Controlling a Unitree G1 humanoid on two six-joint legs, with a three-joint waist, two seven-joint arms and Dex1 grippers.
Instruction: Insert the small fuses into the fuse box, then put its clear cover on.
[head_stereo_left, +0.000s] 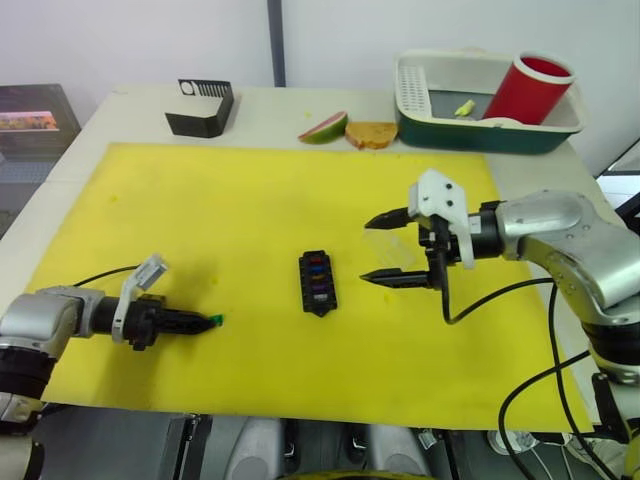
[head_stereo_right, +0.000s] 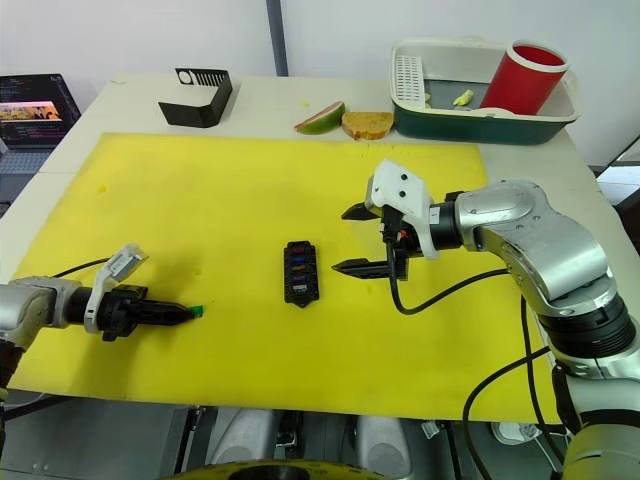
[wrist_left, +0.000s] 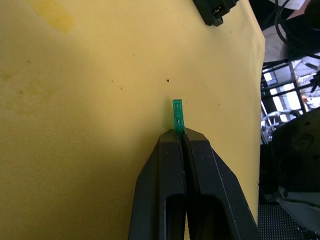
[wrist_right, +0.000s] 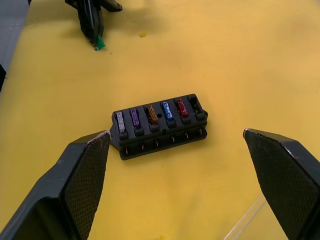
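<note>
Five fuses in fuse box, sixth green fuse in left claw

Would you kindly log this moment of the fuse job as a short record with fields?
Fuse box: fuse box on the yellow mat, between the two grippers
Fuses seated: five, clear, purple, amber, blue, red; one end slot empty
Left gripper: left gripper, jaws shut on the green fuse, apart from the box
Right gripper: right gripper, jaws wide open, holding nothing
Clear cover: clear cover lying on the mat by the right gripper
</note>
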